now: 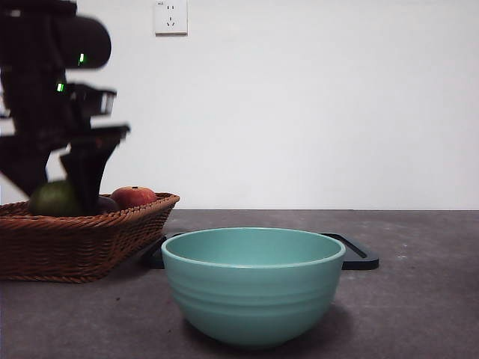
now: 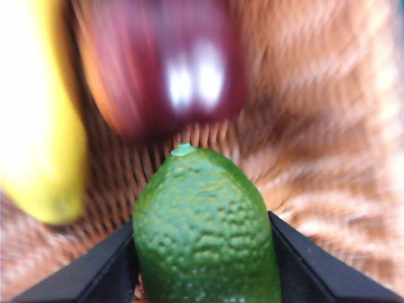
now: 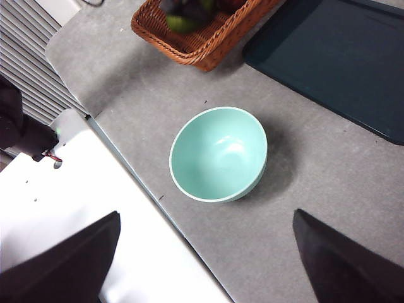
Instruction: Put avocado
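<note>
avocado gripped in the basket

item 1, left gripper point(image 2: 205, 252): we found its two black jaws clamped on the avocado point(image 2: 205, 233), one against each flank of the fruit. in the front view we saw this gripper point(image 1: 75, 196) reaching down from above at the left side, big and dark, into the wicker basket point(image 1: 90, 239).

item 2, avocado point(image 1: 54, 199): green, pebbled skin, a small pale stem nub at its far end. we recorded it over the woven floor of the basket point(image 2: 328, 158), between the jaws; whether it touched the weave we could not tell.

item 3, basket contents: a yellow fruit point(image 2: 38, 126) and a dark purple fruit point(image 2: 170, 69), both blurred in the left wrist view, lying beyond the avocado. a red apple point(image 1: 133, 196) showed above the rim in the front view.

item 4, teal bowl point(image 1: 253, 284): upright on the grey table point(image 1: 419, 299), just beside the basket, with a black tray point(image 1: 358, 254) behind it.

item 5, right gripper point(image 3: 205, 265): we noted its jaws wide apart, high above the table, the bowl point(image 3: 218, 154) below it.
</note>
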Controlling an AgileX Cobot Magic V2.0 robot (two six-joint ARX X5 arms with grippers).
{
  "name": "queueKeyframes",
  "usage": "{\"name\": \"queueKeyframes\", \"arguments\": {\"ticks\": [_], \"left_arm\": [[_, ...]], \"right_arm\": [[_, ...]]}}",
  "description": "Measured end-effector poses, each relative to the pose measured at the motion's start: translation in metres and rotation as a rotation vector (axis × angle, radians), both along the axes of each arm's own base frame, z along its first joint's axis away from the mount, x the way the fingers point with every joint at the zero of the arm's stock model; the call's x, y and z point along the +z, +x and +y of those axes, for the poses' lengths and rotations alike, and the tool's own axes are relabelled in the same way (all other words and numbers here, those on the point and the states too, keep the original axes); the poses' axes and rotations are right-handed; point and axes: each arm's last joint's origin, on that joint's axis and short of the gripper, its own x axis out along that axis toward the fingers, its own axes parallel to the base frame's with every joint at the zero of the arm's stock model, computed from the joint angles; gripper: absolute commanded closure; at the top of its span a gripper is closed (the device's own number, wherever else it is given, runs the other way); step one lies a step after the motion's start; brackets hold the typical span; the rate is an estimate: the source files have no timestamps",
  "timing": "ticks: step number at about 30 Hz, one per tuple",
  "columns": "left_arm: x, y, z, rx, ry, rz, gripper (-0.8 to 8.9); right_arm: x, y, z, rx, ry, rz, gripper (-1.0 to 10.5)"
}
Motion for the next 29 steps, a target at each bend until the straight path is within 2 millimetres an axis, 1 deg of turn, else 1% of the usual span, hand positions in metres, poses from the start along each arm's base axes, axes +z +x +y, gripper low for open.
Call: {"name": "queueKeyframes", "arguments": {"ticks": [3,4,6,7,10,14,17,21,25,29], "left_arm": [[0.028,-0.005,-0.003,-0.014,-0.026,-0.071,5.76],[0.043,-0.010,-0.005,-0.025,-0.041,-0.108,5.76],[0.061,-0.019,-0.007,-0.050,-0.073,-0.143,5.76],[0.070,-0.027,-0.009,-0.077,-0.110,-0.156,5.76],[0.088,-0.051,-0.018,-0.170,-0.215,-0.149,5.75],[0.104,-0.080,-0.035,-0.284,-0.272,-0.168,5.76],[0.106,-0.093,-0.050,-0.359,-0.283,-0.163,5.76],[0.097,-0.104,-0.077,-0.458,-0.275,-0.115,5.76],[0.076,-0.111,-0.109,-0.552,-0.238,-0.030,5.76],[0.051,-0.112,-0.133,-0.602,-0.190,0.042,5.76]], "right_arm": [[0.000,0.000,0.000,0.000,0.000,0.000,5.1],[0.000,0.000,0.000,0.000,0.000,0.000,5.1],[0.000,0.000,0.000,0.000,0.000,0.000,5.1],[0.000,0.000,0.000,0.000,0.000,0.000,5.1],[0.000,0.000,0.000,-0.001,-0.001,-0.001,5.1],[0.000,0.000,0.000,-0.003,-0.003,-0.001,5.1],[0.000,0.000,0.000,-0.003,-0.002,-0.001,5.1],[0.000,0.000,0.000,-0.003,-0.003,-0.001,5.1],[0.000,0.000,0.000,-0.003,-0.003,-0.001,5.1],[0.000,0.000,0.000,-0.003,-0.003,-0.001,5.1]]}}
